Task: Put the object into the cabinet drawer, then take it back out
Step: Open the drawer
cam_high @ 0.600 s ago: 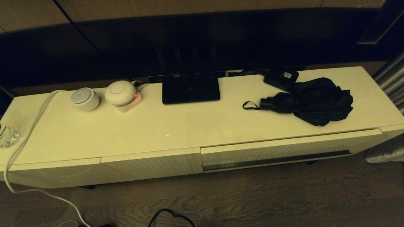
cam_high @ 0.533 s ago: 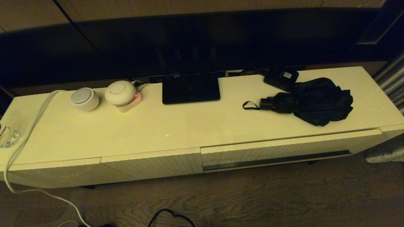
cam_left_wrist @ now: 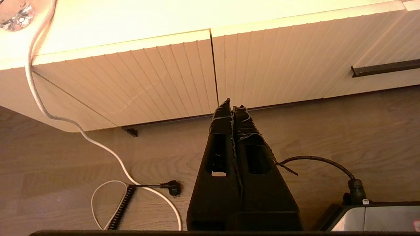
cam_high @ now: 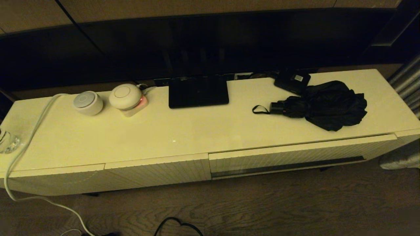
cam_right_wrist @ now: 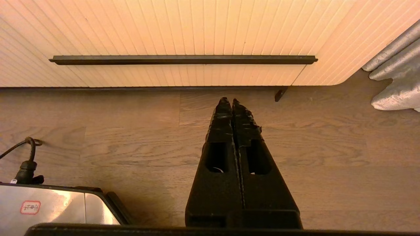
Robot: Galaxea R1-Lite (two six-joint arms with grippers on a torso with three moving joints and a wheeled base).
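I am looking at a long cream surface (cam_high: pixel 197 131) on a low cabinet, with wooden floor (cam_high: pixel 295 203) in front of it. Nearest to me are my two hands, both low over the floor and short of the cabinet front. The left hand (cam_left_wrist: pixel 232 107) has its fingers pressed together, holding nothing; ahead of it are two shorter ribbed panels (cam_left_wrist: pixel 137 82). One white cable (cam_left_wrist: pixel 59 118) hangs down past that hand's side and runs across the floor. The right hand (cam_right_wrist: pixel 228 101) is likewise pressed together and empty. Straight ahead of it is the one cabinet drawer (cam_right_wrist: pixel 183 32), pushed in, with its dark strip (cam_right_wrist: pixel 183 60) facing the fingertips. Beyond and above the right hand, one umbrella (cam_high: pixel 323 105) lies on the surface over the drawer, its wrist loop (cam_high: pixel 260 109) towards the middle. Farther back I count one small black box (cam_high: pixel 292 81) touching the umbrella's fabric, one flat black stand base (cam_high: pixel 198 91), and two round white devices (cam_high: pixel 105 98) beyond the left hand. A glass object (cam_high: pixel 7 141) sits at the far left edge.
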